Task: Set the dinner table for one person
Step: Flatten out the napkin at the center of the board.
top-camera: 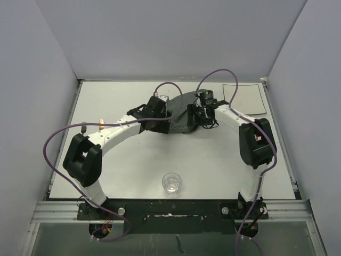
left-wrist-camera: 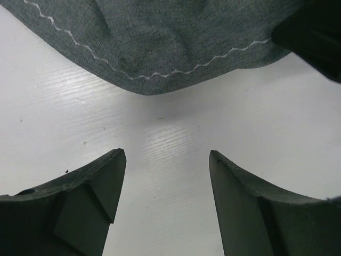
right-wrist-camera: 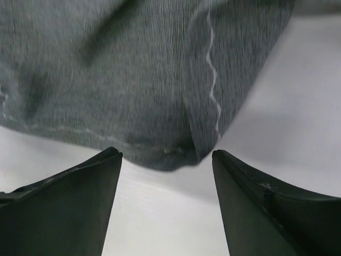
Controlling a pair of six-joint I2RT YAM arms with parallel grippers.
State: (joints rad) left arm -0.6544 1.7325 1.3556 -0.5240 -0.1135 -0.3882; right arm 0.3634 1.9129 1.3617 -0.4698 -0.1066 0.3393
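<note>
From above, my left arm (top-camera: 154, 113) and right arm (top-camera: 205, 113) hide the near side of the grey placemat (top-camera: 181, 104). Both wrist views cut it off at the top, and the right one blurs it. Left of it, two items (top-camera: 93, 127) on the surface (top-camera: 213, 160) are too small to name.
</note>
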